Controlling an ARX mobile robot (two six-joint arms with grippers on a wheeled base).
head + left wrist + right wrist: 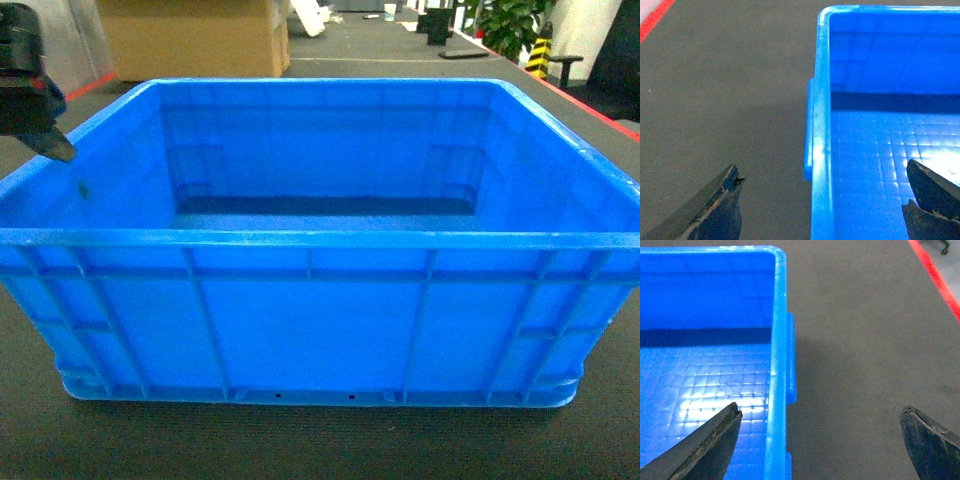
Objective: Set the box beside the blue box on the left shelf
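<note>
- Blue plastic fills most of the head view: the box (310,320) sits on a dark grey carpeted floor (300,445), directly in front of the robot, its long ribbed side wall facing the camera.
- Its thick rim runs all the way round, and the inside holds nothing that can be seen; the floor of the box is embossed with a grid, plain in both wrist views.
- Left gripper (822,200): its two dark fingers are spread wide apart, one over the carpet outside the box and the other over the box floor, so the left side wall and rim of the box (821,150) lie between them. Whether either finger touches the plastic cannot be told.
- In the head view only a dark part of the left arm (30,90) shows, at the upper left, above the box's left rim.
- Right gripper (820,440): its fingers are likewise wide apart, one over the box floor and the other over the carpet, straddling the right side wall of the box (776,390). Contact cannot be told here either.
- A moulded handle ledge juts out from each side wall just under the rim.
- Red floor tape (935,275) runs along the carpet well to the right of the box; a similar red strip (652,20) shows far to the left.
- Beyond the box stand a brown cardboard carton (195,38) and a green potted plant (510,25).
</note>
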